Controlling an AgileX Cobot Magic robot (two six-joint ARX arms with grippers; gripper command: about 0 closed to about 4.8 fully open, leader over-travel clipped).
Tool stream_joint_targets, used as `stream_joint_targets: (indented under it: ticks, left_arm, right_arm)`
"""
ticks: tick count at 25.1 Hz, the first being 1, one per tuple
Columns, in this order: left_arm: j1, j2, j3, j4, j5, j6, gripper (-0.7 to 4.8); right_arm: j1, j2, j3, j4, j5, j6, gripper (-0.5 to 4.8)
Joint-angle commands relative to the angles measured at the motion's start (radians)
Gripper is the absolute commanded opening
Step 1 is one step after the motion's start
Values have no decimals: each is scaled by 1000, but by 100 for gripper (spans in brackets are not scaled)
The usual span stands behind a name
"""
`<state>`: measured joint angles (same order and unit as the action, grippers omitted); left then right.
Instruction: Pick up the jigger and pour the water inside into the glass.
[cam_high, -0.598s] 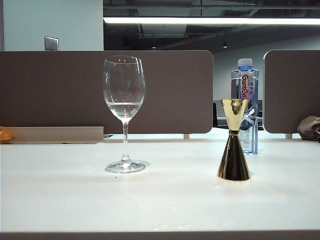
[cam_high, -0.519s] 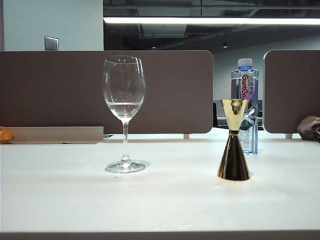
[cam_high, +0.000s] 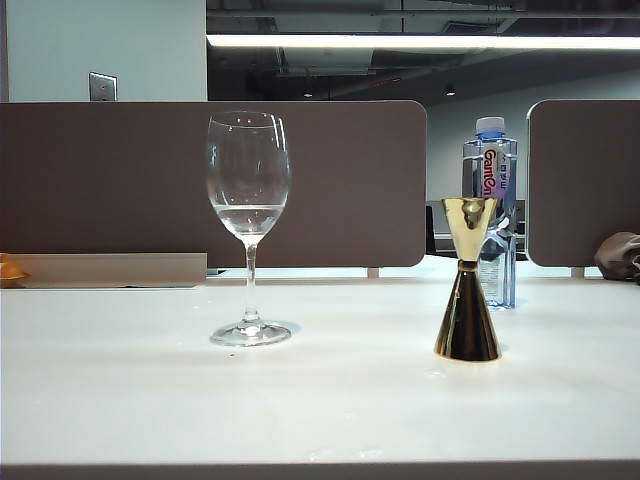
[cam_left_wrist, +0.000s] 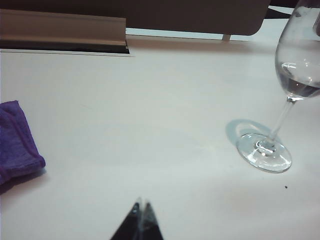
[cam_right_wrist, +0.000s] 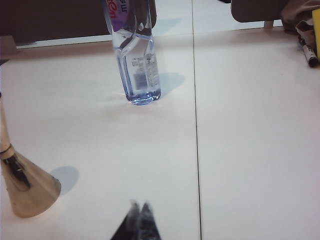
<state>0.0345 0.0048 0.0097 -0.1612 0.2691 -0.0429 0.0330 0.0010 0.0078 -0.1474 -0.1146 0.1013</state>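
Lying by the worktop's (cam_high: 120, 400) left edge, a purple cloth (cam_left_wrist: 17, 142) shows only in the left wrist view. The left gripper (cam_left_wrist: 140, 204) hangs low over bare worktop between cloth and glass (cam_high: 248, 225), its fingertips pressed together, holding nothing. The glass stands upright left of the middle, water (cam_high: 247, 217) pooled low in its bowl, its foot flat on the surface. Right of the middle, well apart from the glass, the jigger (cam_high: 467, 280) stands upright on its taller cone; whether it holds any liquid cannot be told. Just behind it, toward the far edge, stands a bottle (cam_high: 490, 200) with a white cap. The right gripper (cam_right_wrist: 139, 206) sits low over the worktop nearer than the jigger, fingertips closed and empty.
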Motion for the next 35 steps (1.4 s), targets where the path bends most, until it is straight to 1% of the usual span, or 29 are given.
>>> stream_joint_targets:
  ticks: [1, 4, 6, 8, 11, 13, 14, 17, 18, 19, 20, 22, 24, 25, 26, 27, 28, 29, 31, 32, 33, 35]
  left_arm:
    - [1, 1, 7, 31, 34, -91, -5]
    - [1, 1, 35, 47, 51, -158, -5]
    - [1, 1, 60, 51, 71, -171, -5]
    - [1, 1, 95, 64, 104, -226, -5]
    - [1, 1, 159, 66, 187, -301, -5]
    - [1, 1, 200, 68, 227, -307, -5]
    - [1, 1, 230, 73, 237, -307, -5]
    - [1, 1, 253, 124, 231, -306, -5]
    - [1, 1, 253, 163, 229, -313, -5]
    - [1, 1, 255, 179, 234, -312, -5]
    - [1, 1, 272, 177, 258, -296, -5]
    - [1, 1, 301, 165, 273, -266, -5]
    - [1, 1, 348, 117, 257, -230, -5]
    - [1, 2, 411, 34, 198, -161, -5]
    - [1, 3, 452, -29, 157, -113, -5]
    - [1, 15, 524, -136, 87, -47, -5]
    - [1, 29, 569, -197, 44, -12, -6]
    - [1, 65, 644, -275, -11, 56, -6]
    - [1, 151, 758, -337, -33, 178, -5]
    - [1, 201, 796, -342, -31, 188, -5]
    - [1, 270, 829, -348, -12, 180, -5]
    - [1, 356, 853, -362, 34, 182, -5]
  right_arm:
    - [0, 1, -7, 27, -87, 35, 4]
    - [0, 1, -7, 73, -158, 130, 3]
    - [0, 1, -7, 97, -188, 261, -1]
    - [0, 1, -3, 105, -226, 438, -1]
    - [0, 1, -3, 142, -270, 626, 0]
    - [0, 1, -3, 206, -326, 698, 0]
    - [0, 1, -3, 290, -372, 724, 1]
    - [0, 1, -3, 433, -436, 800, 4]
    - [0, 1, -3, 509, -475, 879, 4]
    - [0, 1, -3, 534, -491, 917, 4]
    - [-1, 1, -2, 591, -513, 976, 3]
    - [-2, 1, 13, 623, -514, 982, -2]
    - [-6, 2, 61, 608, -483, 936, -2]
    - [-19, 2, 118, 556, -457, 844, -2]
    - [-30, 2, 163, 495, -443, 758, -2]
    - [-55, 2, 251, 344, -422, 607, -2]
    - [-74, 6, 322, 208, -394, 486, -2]
    - [-100, 18, 406, 61, -363, 338, -2]
    - [-142, 62, 541, -118, -311, 105, -2]
    - [-157, 95, 591, -161, -309, 25, -2]
    - [-168, 140, 636, -190, -312, -39, -2]
    - [-168, 209, 680, -211, -331, -79, -2]
